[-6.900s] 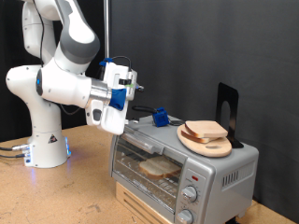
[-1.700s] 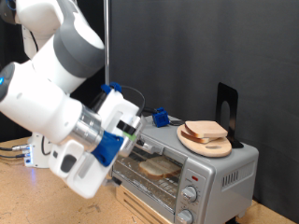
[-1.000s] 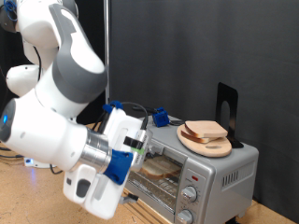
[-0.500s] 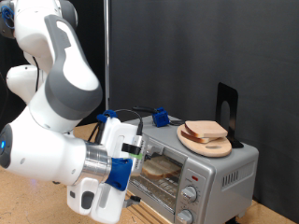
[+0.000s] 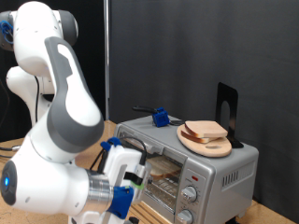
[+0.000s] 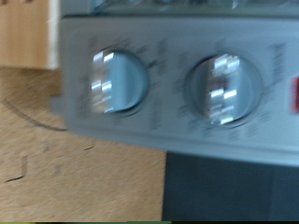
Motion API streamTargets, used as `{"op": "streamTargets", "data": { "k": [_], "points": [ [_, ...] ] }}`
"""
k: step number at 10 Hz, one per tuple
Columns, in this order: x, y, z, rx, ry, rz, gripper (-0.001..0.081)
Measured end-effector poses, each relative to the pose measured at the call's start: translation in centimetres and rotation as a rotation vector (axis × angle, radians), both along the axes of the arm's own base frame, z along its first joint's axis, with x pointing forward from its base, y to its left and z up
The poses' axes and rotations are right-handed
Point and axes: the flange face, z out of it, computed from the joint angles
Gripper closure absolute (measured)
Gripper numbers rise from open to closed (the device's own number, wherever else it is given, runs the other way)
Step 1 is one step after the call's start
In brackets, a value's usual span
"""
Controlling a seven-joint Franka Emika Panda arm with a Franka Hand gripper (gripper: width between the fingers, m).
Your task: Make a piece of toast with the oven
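The oven (image 5: 227, 166) is a silver-grey box at the exterior view's right, and its glass door looks shut. One piece of toast (image 5: 164, 169) lies on the rack inside. Two more slices lie stacked on a round wooden board (image 5: 217, 146) on the oven's roof. My gripper's hand (image 5: 122, 183), with blue parts, hangs low in front of the oven's door; its fingers are hidden. The blurred wrist view shows the oven's panel (image 6: 173, 140) close up, with two round knobs (image 6: 119, 82) (image 6: 222, 91) and a red light (image 6: 293, 96). No fingers show there.
The oven stands on a wooden table (image 6: 75, 177). A blue clip (image 5: 160, 118) and a black stand (image 5: 226, 110) are on or behind the oven's roof. The arm's large white body (image 5: 56, 177) fills the exterior view's lower left. A black curtain is behind.
The arm has swung down and forward. The hand dropped from beside the oven's top to low in front of its door, nearer the knobs. All the slices stayed put.
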Motion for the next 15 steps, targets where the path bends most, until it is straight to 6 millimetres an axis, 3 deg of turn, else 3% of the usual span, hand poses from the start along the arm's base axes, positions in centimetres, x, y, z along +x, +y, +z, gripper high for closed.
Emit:
{"op": "streamTargets", "data": {
  "k": [1, 6, 11, 15],
  "points": [
    [0.9, 0.0, -0.9, -0.004, -0.006, -0.001, -0.0002],
    [0.8, 0.2, -1.7, 0.06, 0.0, -0.026, -0.0002],
    [1.8, 0.3, -4.6, 0.087, 0.011, -0.021, -0.0002],
    [3.6, 2.0, -5.9, 0.092, -0.008, -0.017, -0.0002]
  ]
}}
